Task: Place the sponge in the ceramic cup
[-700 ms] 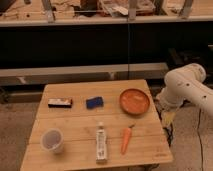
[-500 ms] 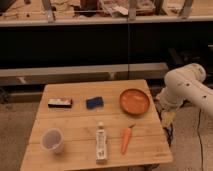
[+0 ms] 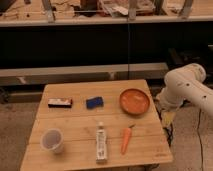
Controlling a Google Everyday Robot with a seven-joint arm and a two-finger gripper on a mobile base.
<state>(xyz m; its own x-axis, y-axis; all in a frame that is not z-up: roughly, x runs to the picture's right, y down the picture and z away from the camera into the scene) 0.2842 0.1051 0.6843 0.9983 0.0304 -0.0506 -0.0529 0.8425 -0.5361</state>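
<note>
Nothing is seen to have moved since the earlier frames: the things on the tabletop (image 3: 75, 125) lie as they did, and the arm (image 3: 187, 90) is held in the same place off the right edge.

At the front left corner a pale cup (image 3: 52, 140) is stood upright. Behind it, near the left edge, a dark packet (image 3: 60, 102) with a white stripe is laid flat. The blue sponge (image 3: 94, 102) is found near the middle of the back half, apart from the packet and well apart from the cup. In front of it a white tube (image 3: 101, 142) is laid lengthwise, and just to its right a carrot (image 3: 126, 140). An orange bowl (image 3: 135, 101) is set at the back right.

The pincer (image 3: 166, 116) is hung pointing down just beside the right edge, below the white arm, with nothing held in it. Whether it is open or closed cannot be told.
</note>
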